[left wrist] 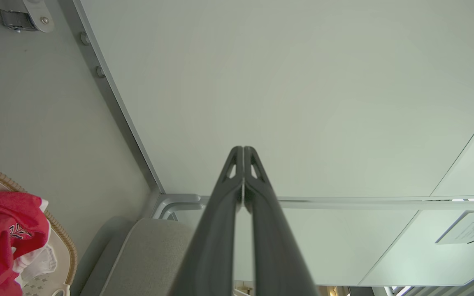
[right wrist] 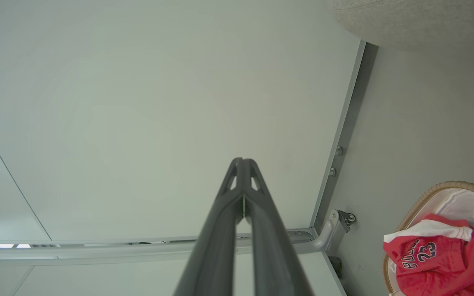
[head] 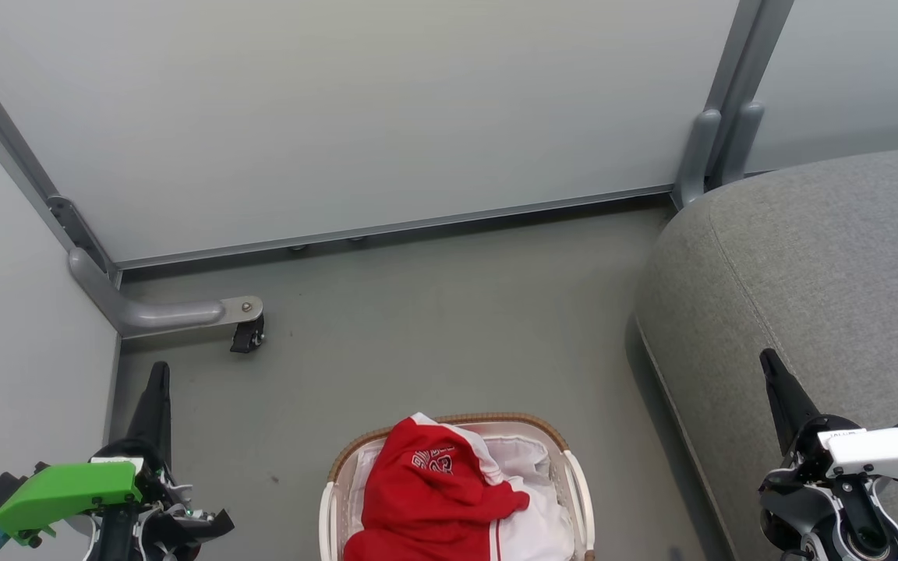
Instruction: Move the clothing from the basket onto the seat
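Floor: clothing all in basket, none on seat beside it; my left gripper, right gripper closed, empty.

Bottom centre: basket on grey floor, red clothing heaped inside. Right: grey seat. Left gripper lower left, right gripper lower right, both clear of basket.

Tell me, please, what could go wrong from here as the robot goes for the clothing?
1. The clothing lies bunched over the white liner; a grasp may catch the liner too and drag the basket along.
2. The left end effector and right end effector are both shut; unopened, they would likely just press the fabric down.
3. The seat has a rounded edge, so a garment dropped near it might slide off.
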{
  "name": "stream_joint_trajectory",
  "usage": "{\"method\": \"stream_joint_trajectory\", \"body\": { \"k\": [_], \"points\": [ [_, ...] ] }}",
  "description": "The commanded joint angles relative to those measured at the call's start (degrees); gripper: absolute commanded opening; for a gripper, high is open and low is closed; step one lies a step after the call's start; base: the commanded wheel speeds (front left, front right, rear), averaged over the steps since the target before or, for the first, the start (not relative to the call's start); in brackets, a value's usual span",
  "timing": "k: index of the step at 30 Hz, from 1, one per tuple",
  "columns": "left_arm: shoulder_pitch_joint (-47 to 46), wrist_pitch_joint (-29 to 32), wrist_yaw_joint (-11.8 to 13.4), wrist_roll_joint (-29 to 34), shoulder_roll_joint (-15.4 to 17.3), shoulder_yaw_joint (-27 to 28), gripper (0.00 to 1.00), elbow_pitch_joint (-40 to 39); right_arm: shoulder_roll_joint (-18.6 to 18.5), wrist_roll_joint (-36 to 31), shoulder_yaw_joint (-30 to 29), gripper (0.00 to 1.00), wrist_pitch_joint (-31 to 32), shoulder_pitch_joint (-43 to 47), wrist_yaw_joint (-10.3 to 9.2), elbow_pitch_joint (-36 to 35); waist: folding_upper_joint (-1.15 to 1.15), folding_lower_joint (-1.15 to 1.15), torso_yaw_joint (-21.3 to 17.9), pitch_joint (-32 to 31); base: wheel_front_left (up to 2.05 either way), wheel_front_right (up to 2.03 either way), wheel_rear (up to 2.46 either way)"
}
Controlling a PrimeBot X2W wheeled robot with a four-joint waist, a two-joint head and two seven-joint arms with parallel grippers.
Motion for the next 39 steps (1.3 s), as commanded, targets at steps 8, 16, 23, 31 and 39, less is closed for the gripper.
{"method": "stream_joint_trajectory", "body": {
  "k": [8, 16, 23, 31, 39],
  "points": [
    [-0.7, 0.1, -0.2, 0.0, 0.3, 0.1, 0.00, 0.0, -0.3, 0.2, -0.1, 0.00, 0.1, -0.5, 0.00, -0.2, 0.00, 0.00, 0.0, 0.0, 0.00, 0.00, 0.00],
    [-0.7, 0.1, -0.2, 0.0, 0.3, 0.1, 0.00, 0.0, -0.3, 0.2, -0.1, 0.00, 0.1, -0.5, 0.00, -0.2, 0.00, 0.00, 0.0, 0.0, 0.00, 0.00, 0.00],
    [-0.7, 0.1, -0.2, 0.0, 0.3, 0.1, 0.00, 0.0, -0.3, 0.2, -0.1, 0.00, 0.1, -0.5, 0.00, -0.2, 0.00, 0.00, 0.0, 0.0, 0.00, 0.00, 0.00],
    [-0.7, 0.1, -0.2, 0.0, 0.3, 0.1, 0.00, 0.0, -0.3, 0.2, -0.1, 0.00, 0.1, -0.5, 0.00, -0.2, 0.00, 0.00, 0.0, 0.0, 0.00, 0.00, 0.00],
    [-0.7, 0.1, -0.2, 0.0, 0.3, 0.1, 0.00, 0.0, -0.3, 0.2, -0.1, 0.00, 0.1, -0.5, 0.00, -0.2, 0.00, 0.00, 0.0, 0.0, 0.00, 0.00, 0.00]
  ]
}}
